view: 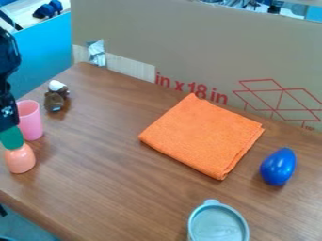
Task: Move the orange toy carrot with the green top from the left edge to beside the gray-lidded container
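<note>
At the far left edge hangs the black gripper, directly above a green-topped object whose lower part is a rounded peach piece near the table's left side. Gripper and green top meet in the view; whether it is gripped cannot be told. Just behind and to the right stands a pink cup. Farther back is a small brown toy with a white top. A folded orange cloth lies flat mid-table. To its right rests a blue egg-shaped object.
A round container with a pale grey-blue lid stands at the front edge of the view. Behind the wooden table rises a cardboard wall with red print, and a blue panel stands at the back left.
</note>
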You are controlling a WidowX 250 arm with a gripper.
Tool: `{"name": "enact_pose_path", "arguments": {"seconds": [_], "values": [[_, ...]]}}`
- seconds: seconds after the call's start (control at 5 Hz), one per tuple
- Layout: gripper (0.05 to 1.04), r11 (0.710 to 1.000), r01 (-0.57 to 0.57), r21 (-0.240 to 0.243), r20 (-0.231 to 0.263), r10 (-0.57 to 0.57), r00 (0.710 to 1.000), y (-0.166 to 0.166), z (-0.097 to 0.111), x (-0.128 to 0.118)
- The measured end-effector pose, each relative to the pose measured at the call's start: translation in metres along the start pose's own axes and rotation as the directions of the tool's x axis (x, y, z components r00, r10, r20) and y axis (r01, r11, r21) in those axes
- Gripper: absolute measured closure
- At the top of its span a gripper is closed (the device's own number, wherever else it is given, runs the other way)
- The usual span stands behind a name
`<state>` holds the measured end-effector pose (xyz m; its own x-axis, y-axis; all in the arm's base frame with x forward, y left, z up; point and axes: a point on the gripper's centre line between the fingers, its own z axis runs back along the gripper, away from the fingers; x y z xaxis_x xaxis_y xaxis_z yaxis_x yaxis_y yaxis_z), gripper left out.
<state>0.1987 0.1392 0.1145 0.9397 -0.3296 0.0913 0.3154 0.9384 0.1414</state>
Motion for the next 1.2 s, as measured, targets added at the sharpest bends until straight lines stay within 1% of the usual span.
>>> {"name": "enact_pose_path", "arguments": {"seconds": [0.2, 0.4, 0.6, 0.8, 1.0, 1.2], "values": [[0.078, 1.0, 0.008, -0.015, 0.024, -0.007, 1.0, -0.002, -0.01, 0.004], [0.078, 1.0, 0.015, -0.019, 0.029, -0.014, 0.999, -0.003, -0.018, 0.01], [0.133, 1.0, 0.009, -0.015, 0.02, -0.009, 1.0, -0.004, -0.02, 0.011], [0.419, 0.999, -0.042, -0.024, 0.022, 0.043, 0.999, -0.005, -0.025, 0.005], [0.715, 0.998, -0.04, -0.039, 0.024, 0.04, 0.999, -0.007, -0.025, 0.005], [0.881, 0.999, -0.039, -0.038, 0.028, 0.04, 0.999, -0.008, -0.024, 0.006]]}}
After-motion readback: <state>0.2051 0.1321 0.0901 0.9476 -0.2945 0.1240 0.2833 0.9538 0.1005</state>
